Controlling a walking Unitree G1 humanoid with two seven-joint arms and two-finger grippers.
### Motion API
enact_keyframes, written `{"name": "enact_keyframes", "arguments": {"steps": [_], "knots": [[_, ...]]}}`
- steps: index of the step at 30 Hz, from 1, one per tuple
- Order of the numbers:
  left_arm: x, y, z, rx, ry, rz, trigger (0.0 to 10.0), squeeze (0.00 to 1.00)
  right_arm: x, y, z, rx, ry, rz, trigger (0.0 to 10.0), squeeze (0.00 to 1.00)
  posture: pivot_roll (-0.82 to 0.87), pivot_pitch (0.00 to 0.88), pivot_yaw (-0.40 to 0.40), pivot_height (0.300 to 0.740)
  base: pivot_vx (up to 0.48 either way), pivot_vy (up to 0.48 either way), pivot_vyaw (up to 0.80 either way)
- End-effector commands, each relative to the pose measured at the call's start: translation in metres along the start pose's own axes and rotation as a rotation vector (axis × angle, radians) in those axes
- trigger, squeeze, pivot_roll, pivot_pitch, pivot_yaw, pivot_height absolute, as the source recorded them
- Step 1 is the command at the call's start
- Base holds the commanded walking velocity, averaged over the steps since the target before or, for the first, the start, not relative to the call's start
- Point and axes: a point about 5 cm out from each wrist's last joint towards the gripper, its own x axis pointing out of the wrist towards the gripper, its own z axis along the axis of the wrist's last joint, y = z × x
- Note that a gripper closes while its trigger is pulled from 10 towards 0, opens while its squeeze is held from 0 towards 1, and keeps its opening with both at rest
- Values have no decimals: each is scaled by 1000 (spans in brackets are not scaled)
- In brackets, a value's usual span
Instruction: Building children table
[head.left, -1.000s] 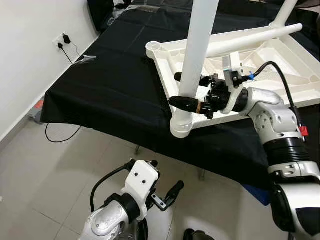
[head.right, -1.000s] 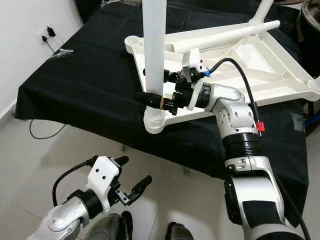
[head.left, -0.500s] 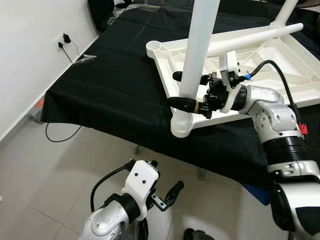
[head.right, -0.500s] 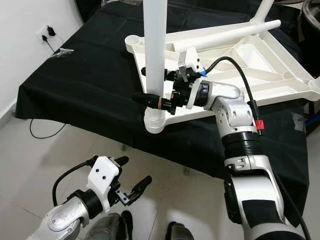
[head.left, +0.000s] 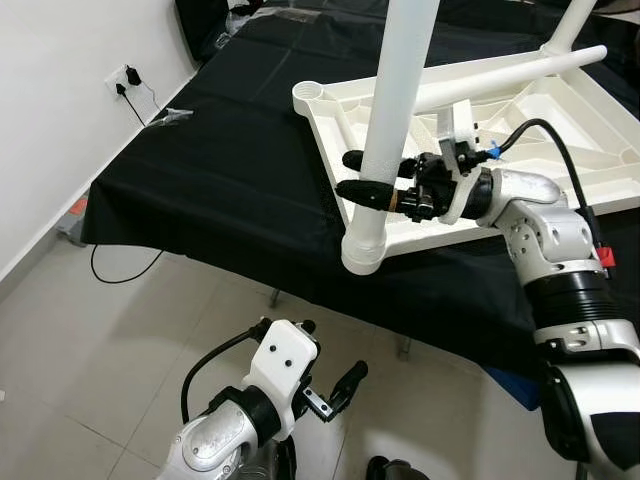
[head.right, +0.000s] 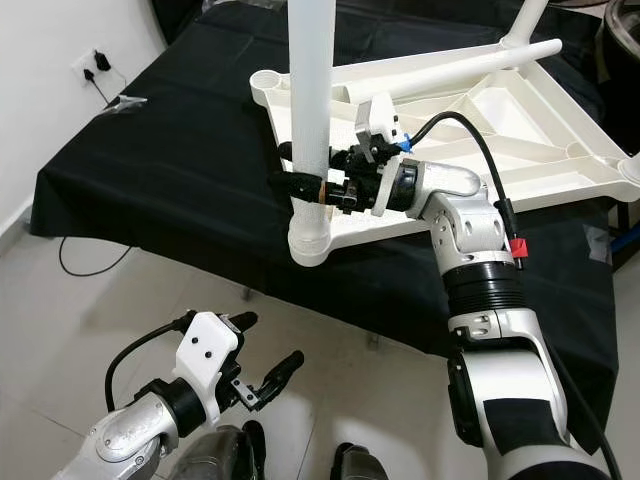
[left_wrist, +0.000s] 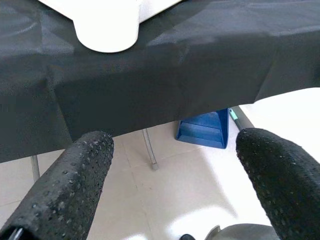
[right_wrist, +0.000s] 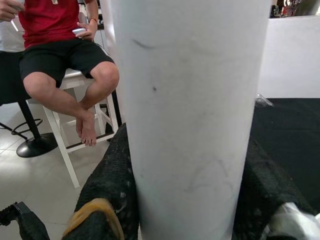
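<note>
seating a leg in the upturned children table

right tool (head.left: 372, 176) pinching the white leg (head.left: 395, 110) just above its corner socket (head.left: 362, 249), centre of the frame; tabletop (head.left: 560, 130) lying underside-up on the black-draped counter (head.left: 230, 170), upper right. left tool (head.left: 325, 385) hanging spread and idle at lower left. likely fixing this leg; next calls for pressing or twisting it home, kept upright.

A black cloth (head.left: 230, 170) is covering the work surface and hanging over its near edge. A wall socket (head.left: 128, 78) is holding a plugged-in charger, and its cable (head.left: 120, 275) is trailing onto the tiled floor (head.left: 110, 360). A blue container (left_wrist: 204, 130) is sitting under the cloth's overhang. A person (right_wrist: 60, 55) is sitting on a white stool (right_wrist: 75, 125).
</note>
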Motion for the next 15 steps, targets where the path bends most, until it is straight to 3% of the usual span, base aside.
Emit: {"name": "enact_keyframes", "arguments": {"steps": [1, 8, 15], "knots": [[-2, -2, -2, -6, 13, -2, 10000, 0, 2, 0, -1, 10, -2, 3, 0, 0, 195, 270, -23, 740, 0, 0, 0], [-2, -1, -2, -11, 14, 2, 10000, 0, 1, 2, -4, 16, 0, -2, 0, 0, 193, 268, -19, 740, 0, 0, 0], [-2, 0, -1, -14, 12, 6, 10000, 0, -3, 0, -4, 13, 6, -90, 0, 0, 189, 259, -18, 740, 0, 0, 0]]}}
